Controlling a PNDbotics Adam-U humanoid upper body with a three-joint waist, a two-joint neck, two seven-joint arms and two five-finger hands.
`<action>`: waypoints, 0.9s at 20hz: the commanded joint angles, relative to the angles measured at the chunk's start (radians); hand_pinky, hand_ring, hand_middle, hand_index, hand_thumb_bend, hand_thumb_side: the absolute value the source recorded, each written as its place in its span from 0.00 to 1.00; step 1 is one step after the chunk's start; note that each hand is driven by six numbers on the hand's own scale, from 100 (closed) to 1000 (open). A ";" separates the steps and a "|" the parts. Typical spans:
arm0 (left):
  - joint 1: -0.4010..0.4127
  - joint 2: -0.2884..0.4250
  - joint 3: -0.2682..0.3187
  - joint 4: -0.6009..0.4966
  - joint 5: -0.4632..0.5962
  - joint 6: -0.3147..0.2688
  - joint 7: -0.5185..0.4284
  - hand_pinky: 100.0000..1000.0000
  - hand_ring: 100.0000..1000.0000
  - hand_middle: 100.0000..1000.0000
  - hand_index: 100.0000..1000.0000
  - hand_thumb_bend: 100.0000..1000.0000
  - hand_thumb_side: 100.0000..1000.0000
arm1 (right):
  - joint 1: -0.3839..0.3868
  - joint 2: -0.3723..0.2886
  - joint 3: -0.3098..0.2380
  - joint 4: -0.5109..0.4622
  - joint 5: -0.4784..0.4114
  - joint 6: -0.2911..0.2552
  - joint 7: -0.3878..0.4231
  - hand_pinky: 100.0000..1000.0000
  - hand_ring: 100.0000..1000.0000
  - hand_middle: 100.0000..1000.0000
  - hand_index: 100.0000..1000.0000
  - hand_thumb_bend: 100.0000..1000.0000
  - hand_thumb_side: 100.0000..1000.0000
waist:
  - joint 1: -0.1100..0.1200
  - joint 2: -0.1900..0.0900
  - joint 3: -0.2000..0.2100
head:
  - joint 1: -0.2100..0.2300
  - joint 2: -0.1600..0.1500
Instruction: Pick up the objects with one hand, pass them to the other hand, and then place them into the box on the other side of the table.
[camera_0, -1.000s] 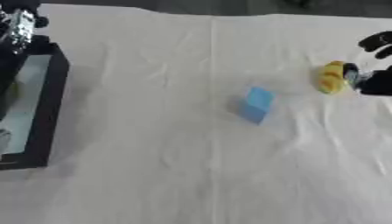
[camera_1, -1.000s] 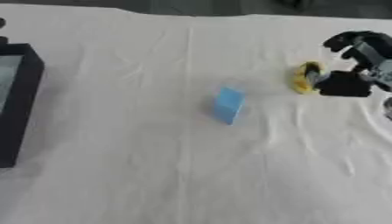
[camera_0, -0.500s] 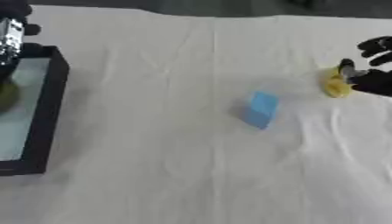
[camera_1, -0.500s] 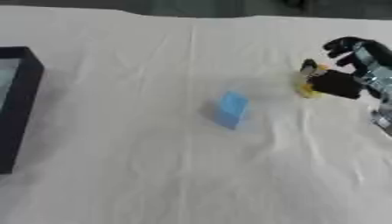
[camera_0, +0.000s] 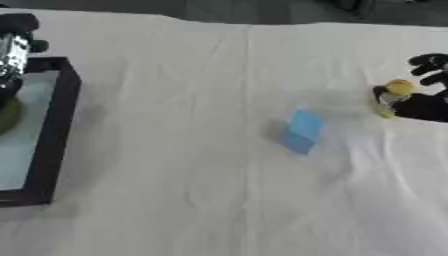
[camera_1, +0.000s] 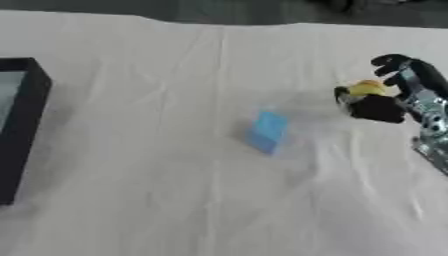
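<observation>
Only the left eye view shows the left hand (camera_0: 13, 55); right hand (camera_1: 394, 97) reaches for a yellow object (camera_1: 366, 90).

right robot hand (camera_0: 426, 104) reaches for yellow object (camera_0: 395, 91) beside blue block (camera_0: 302, 131).

Wide table w/ a white, creased cloth cover (camera_0: 175, 210) fills nearly the whole view; a straight fold line runs down its middle, smaller wrinkles fan out toward the right side. Beyond the far edge, a dark grey strip of floor (camera_1: 219, 12), blurred, w/ some dark shapes at top right, can't tell what. Light is soft and even, shadows faint.
</observation>
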 joint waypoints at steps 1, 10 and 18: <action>-0.015 0.005 0.002 -0.015 -0.006 -0.002 -0.004 0.70 0.73 0.75 0.76 0.00 0.60 | -0.006 -0.018 -0.008 0.005 0.039 0.057 -0.039 0.64 0.80 0.77 0.85 0.34 0.23 | 0.003 -0.019 0.000 | -0.004 -0.008; -0.018 0.000 -0.001 -0.015 -0.009 -0.002 -0.007 0.69 0.73 0.75 0.75 0.00 0.60 | -0.003 -0.001 -0.002 0.059 0.015 0.090 -0.101 0.65 0.79 0.74 0.82 0.22 0.27 | 0.005 -0.015 0.002 | -0.006 -0.008; -0.018 -0.002 -0.005 -0.014 -0.012 0.000 -0.009 0.69 0.73 0.75 0.75 0.00 0.60 | 0.001 0.012 0.007 0.121 -0.040 0.090 -0.190 0.66 0.79 0.74 0.82 0.22 0.27 | 0.006 -0.008 0.004 | -0.007 -0.009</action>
